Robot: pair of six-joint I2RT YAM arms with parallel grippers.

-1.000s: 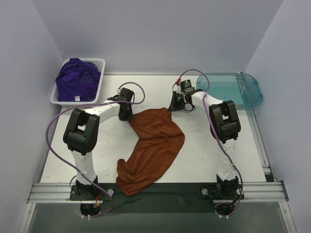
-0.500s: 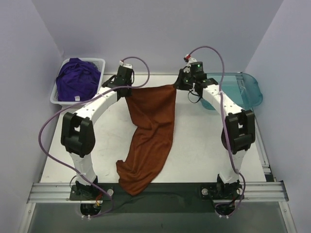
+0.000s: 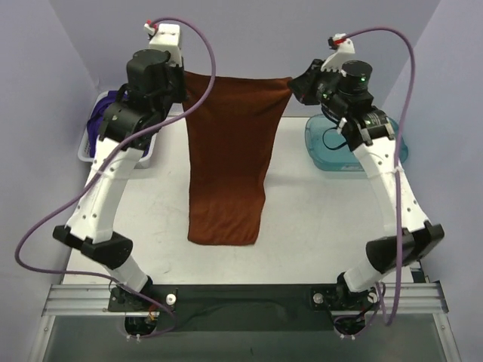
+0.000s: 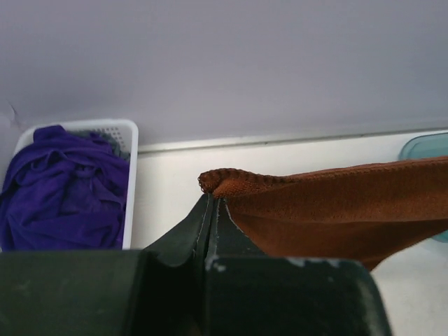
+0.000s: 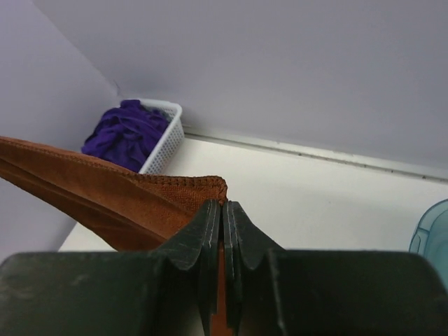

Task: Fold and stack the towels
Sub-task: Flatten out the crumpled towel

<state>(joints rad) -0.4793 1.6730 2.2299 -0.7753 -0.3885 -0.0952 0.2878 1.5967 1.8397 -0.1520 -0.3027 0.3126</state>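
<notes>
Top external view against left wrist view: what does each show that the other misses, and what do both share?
Only the top external view shows the whole rust-orange towel stretched between the left claw and the right claw, along with both arms. Only the left wrist view shows, close up, the left claw's fingers pressed shut on the towel's hemmed corner. Both show the towel, the white basket of purple towels, and the teal tray.

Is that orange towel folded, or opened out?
Opened out, not folded. The left gripper and right gripper each pinch a top corner, and the orange towel hangs between them as one flat sheet.
</notes>
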